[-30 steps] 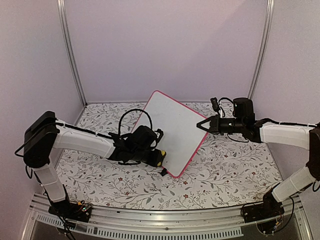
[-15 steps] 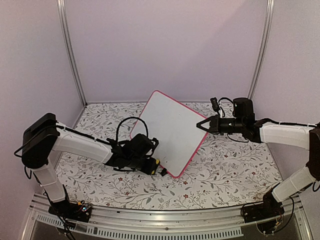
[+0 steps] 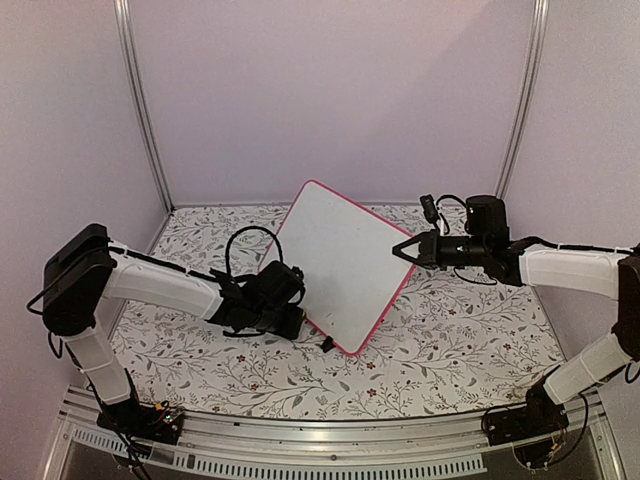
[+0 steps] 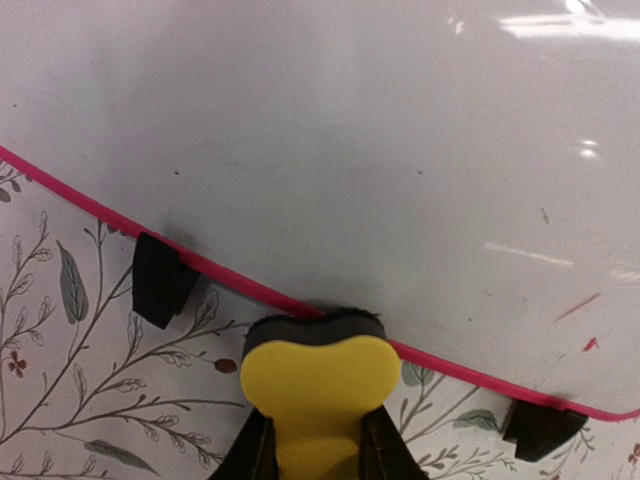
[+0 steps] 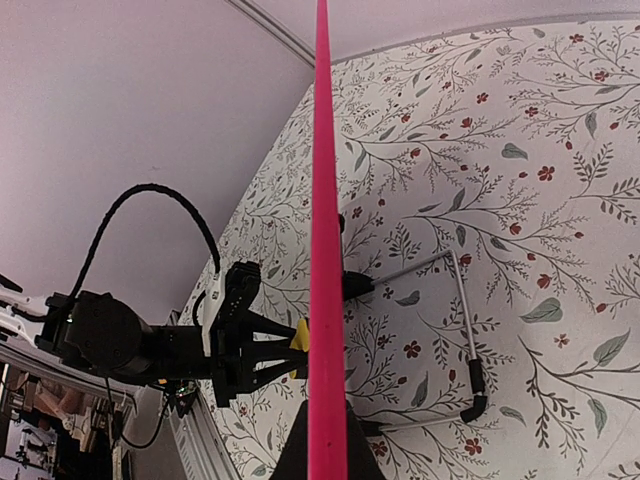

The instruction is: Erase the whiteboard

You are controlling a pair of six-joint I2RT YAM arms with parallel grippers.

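The whiteboard (image 3: 345, 255) stands tilted at the middle of the floral-print surface (image 3: 450, 340), its right edge pinched between the fingers of the right end effector (image 3: 406, 250). The left end effector (image 3: 292, 320) is clamped on a yellow-backed eraser (image 4: 320, 372), whose dark felt touches the pink-red frame at the board's lower edge, between two black clip feet (image 4: 160, 280). The glossy face is almost clean (a few short red flecks (image 4: 577, 307) show near one lower corner in the left wrist view).
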